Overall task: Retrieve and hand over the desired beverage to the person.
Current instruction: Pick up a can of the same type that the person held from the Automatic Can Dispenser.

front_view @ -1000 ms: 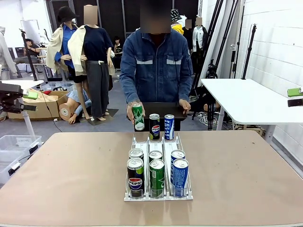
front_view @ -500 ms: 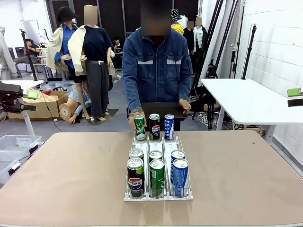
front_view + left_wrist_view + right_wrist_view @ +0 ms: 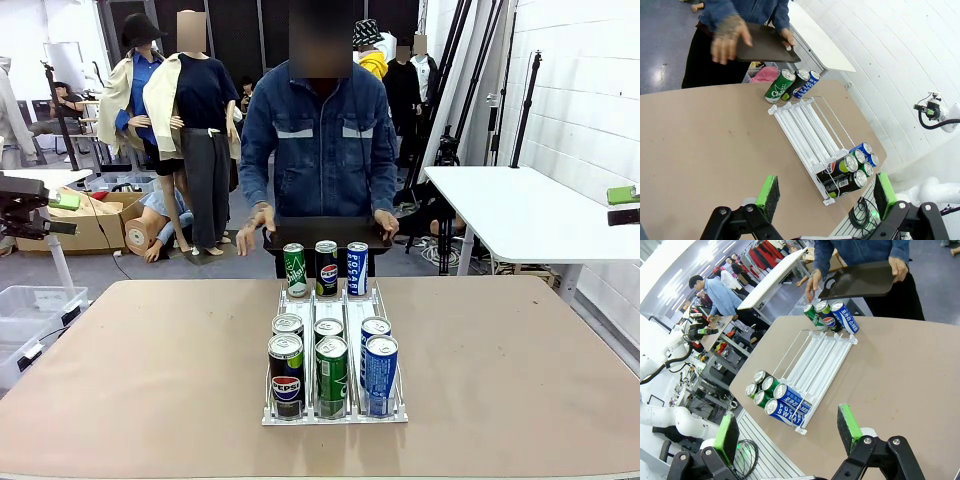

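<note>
A white wire rack (image 3: 335,298) stands mid-table. At its far end are a green can (image 3: 294,270), a black Pepsi can (image 3: 326,268) and a blue Pocari can (image 3: 357,268). Several more cans (image 3: 332,360) fill its near end in two rows. The person (image 3: 320,140) stands behind the table holding a dark tray (image 3: 325,232), one hand on it, the other in the air. My left gripper (image 3: 826,197) hangs open above the near table edge, with the rack (image 3: 805,125) and near cans (image 3: 850,167) ahead. My right gripper (image 3: 788,432) is open too, above the near table edge, with the rack (image 3: 815,357) ahead. Neither holds anything.
The brown table (image 3: 150,380) has bare room on both sides of the rack. A white table (image 3: 520,210) stands to the far right, and clear plastic boxes (image 3: 30,310) sit on the floor at the left.
The person set the green can down in the rack's far left lane, let go, and drew that hand away from it. The grippers stayed open.
</note>
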Robot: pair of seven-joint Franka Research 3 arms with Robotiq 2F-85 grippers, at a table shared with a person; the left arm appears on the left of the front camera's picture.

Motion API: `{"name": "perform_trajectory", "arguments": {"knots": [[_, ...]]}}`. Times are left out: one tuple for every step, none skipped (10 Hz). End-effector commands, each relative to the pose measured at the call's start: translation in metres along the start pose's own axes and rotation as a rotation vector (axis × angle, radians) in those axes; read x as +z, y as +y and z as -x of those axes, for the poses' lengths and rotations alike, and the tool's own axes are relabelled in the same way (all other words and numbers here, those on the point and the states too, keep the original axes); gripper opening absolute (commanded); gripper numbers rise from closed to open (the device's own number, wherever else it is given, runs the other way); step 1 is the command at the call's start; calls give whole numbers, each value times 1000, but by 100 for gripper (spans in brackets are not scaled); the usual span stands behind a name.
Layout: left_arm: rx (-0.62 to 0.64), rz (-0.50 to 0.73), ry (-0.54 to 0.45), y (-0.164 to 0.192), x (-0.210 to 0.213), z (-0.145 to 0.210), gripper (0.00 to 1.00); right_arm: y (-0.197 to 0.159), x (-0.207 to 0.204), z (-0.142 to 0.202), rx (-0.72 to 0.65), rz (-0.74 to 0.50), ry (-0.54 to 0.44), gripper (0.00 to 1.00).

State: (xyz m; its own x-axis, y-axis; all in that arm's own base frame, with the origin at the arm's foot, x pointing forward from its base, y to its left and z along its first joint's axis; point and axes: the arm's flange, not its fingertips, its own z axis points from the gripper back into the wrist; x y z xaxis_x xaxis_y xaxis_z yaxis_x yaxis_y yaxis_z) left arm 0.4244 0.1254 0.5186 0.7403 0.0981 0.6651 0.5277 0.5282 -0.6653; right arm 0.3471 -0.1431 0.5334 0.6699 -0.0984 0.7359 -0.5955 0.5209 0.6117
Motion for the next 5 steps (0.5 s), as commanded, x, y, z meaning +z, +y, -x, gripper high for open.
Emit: {"name": "perform_trajectory", "arguments": {"knots": [[-1,5,-3,0,1,1,100,0,-1,-2,5,-15,-13,100],[-1,5,-3,0,1,1,100,0,-1,-2,5,-15,-13,100],[-1,5,-3,0,1,1,100,0,-1,-2,5,-15,-13,100],[-1,5,-3,0,1,1,100,0,-1,-2,5,-15,-13,100],[0,0,0,0,0,0,100,0,-1,-2,5,-15,-13,100]]}}
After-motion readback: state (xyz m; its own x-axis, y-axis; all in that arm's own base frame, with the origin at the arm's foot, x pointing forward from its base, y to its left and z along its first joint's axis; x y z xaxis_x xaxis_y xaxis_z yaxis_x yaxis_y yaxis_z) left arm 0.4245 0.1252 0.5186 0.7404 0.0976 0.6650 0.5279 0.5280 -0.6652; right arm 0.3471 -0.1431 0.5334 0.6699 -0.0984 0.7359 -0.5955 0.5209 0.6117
